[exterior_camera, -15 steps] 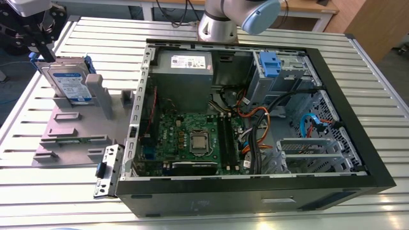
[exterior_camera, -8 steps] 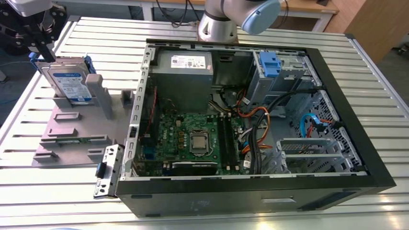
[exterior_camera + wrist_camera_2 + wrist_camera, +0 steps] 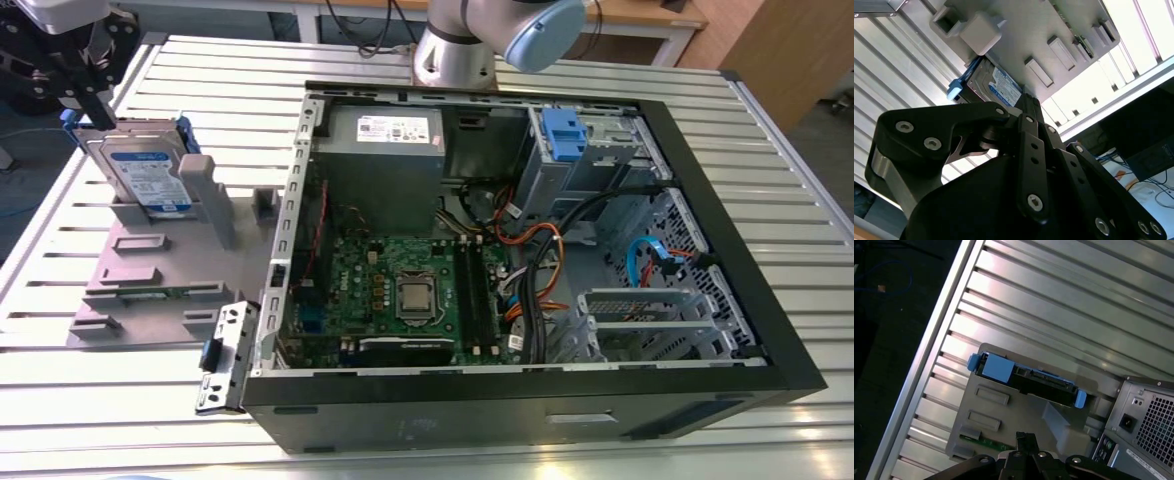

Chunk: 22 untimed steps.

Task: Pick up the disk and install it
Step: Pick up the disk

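Note:
The disk (image 3: 140, 172) stands on edge in a slot of the grey fixture plate (image 3: 147, 285) at the exterior view's left, its blue-and-white label facing the camera and blue rails along its sides. My gripper (image 3: 88, 112) hangs just above its upper corner, apart from it. In both wrist views the black fingers come together to one tip, shut with nothing between them. The first wrist view shows the disk (image 3: 1026, 381) edge-on beyond my gripper (image 3: 1025, 438). The second wrist view shows the disk (image 3: 1003, 87) just past my gripper (image 3: 1028, 101).
An open computer case (image 3: 767, 300) lies on the slatted metal table, with a motherboard, a grey power supply (image 3: 384, 135) and a drive bay with a blue latch (image 3: 563, 135) at its far end. A loose metal bracket (image 3: 224, 358) lies between fixture and case.

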Available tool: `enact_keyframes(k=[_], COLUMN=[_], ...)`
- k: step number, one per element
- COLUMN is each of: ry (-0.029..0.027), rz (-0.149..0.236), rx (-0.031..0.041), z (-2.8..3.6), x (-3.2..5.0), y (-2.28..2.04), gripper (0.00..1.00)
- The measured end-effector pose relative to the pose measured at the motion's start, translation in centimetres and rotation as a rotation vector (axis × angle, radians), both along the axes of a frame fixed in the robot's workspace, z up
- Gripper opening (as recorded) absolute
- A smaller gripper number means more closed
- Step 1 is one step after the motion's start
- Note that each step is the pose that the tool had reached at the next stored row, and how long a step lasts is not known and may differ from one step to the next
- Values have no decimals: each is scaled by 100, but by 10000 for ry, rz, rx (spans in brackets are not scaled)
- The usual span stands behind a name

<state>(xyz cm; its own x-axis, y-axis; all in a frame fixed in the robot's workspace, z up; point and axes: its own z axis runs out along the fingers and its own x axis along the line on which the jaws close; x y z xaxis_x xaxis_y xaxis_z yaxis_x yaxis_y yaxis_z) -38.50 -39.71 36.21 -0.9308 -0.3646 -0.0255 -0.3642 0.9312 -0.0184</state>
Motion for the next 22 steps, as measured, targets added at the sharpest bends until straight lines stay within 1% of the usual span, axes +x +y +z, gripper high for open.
enact_keyframes(k=[22], ry=[0], rz=[220], rx=[-3], z=[0], x=[0], y=[0], gripper=[11])
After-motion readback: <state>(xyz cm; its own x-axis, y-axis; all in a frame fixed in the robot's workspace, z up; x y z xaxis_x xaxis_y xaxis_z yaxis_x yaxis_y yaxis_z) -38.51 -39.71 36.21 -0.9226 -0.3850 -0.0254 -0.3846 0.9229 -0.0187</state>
